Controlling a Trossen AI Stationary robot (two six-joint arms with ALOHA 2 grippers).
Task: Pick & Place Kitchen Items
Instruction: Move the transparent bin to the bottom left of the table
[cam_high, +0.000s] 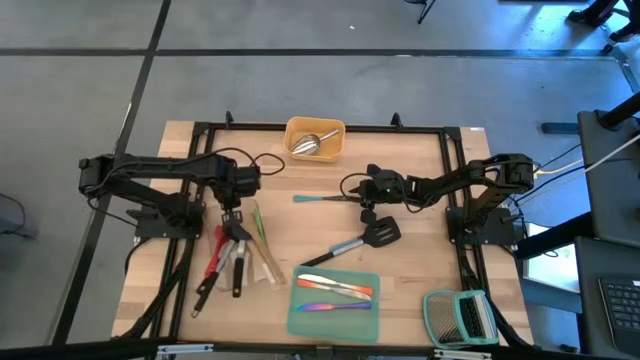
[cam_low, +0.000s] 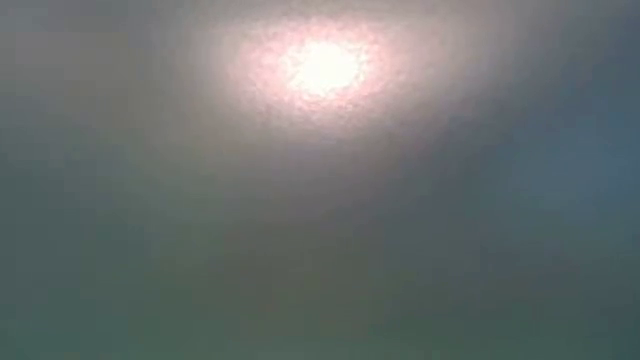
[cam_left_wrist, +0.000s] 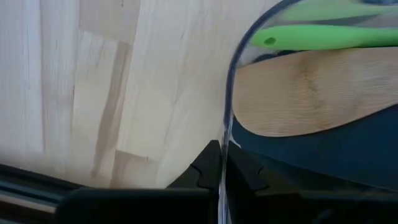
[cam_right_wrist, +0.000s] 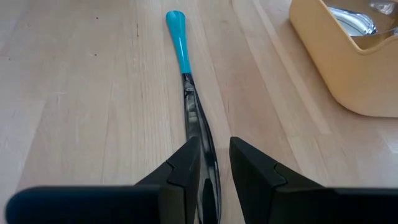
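Right gripper (cam_right_wrist: 214, 165) hovers part open over our blue-handled utensil (cam_right_wrist: 180, 37) near its far end; we are not holding it.

One bench (cam_high: 420, 290) carries three trays: a yellow tray (cam_high: 316, 139) with one steel scoop (cam_high: 310, 144), a teal tray (cam_high: 334, 304) with three pieces of cutlery (cam_high: 335, 289), and a clear tray (cam_high: 240, 250) whose heap of about five long tools cannot be counted surely. Loose on the wood lie two more, one blue-handled tool (cam_high: 322, 198) and one black spatula (cam_high: 368, 238), and one slatted rack (cam_high: 459, 317) stands at a corner. Two arms reach in, each with one claw.
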